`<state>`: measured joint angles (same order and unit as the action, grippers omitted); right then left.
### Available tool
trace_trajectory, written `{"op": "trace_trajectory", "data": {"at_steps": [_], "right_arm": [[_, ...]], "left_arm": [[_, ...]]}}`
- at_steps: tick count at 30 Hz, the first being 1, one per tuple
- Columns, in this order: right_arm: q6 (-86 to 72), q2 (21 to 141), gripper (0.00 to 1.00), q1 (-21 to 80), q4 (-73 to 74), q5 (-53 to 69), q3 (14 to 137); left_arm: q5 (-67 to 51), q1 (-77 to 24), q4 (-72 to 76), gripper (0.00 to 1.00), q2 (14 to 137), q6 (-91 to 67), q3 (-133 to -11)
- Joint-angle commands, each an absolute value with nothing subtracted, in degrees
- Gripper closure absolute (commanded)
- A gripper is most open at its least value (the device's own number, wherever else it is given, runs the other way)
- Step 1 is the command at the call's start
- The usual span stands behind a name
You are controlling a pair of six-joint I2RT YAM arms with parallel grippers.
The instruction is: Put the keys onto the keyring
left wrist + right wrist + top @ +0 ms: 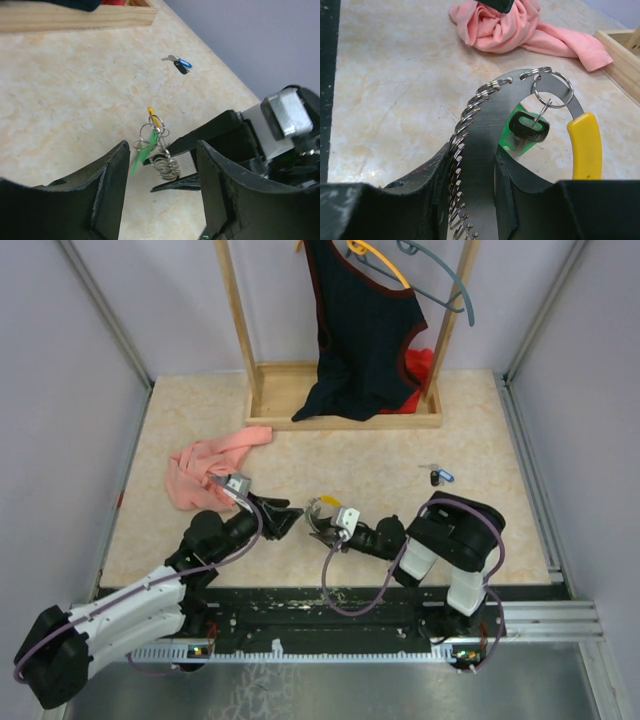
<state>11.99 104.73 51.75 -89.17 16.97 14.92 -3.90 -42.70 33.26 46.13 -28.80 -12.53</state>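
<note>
My right gripper (474, 152) is shut on the keyring (485, 125), a curved grey metal band with several small split rings along it and a yellow piece (585, 145) at one end. A black-headed key (530, 127) and a green key (512, 142) hang from one ring. My left gripper (161, 150) stands open, facing the keyring (165, 167) and its green key (142, 155), with nothing between its fingers. A blue key and a black key (179, 63) lie together on the table, also visible in the top view (438, 476). The two grippers meet near the table's front middle (305, 518).
A pink cloth (205, 465) lies crumpled at the left of the table. A wooden rack (345, 420) stands at the back with a dark garment (360, 330) and hangers on it. Grey walls close in both sides.
</note>
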Motion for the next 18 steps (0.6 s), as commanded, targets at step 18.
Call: {"op": "trace_trajectory", "data": {"at_steps": [18], "right_arm": [[11.6, 85.2, 1.0, 48.8, -77.3, 27.5, 14.4]], "left_arm": [[-24.8, -42.7, 61.5, 0.43, 46.8, 19.3, -0.2]]}}
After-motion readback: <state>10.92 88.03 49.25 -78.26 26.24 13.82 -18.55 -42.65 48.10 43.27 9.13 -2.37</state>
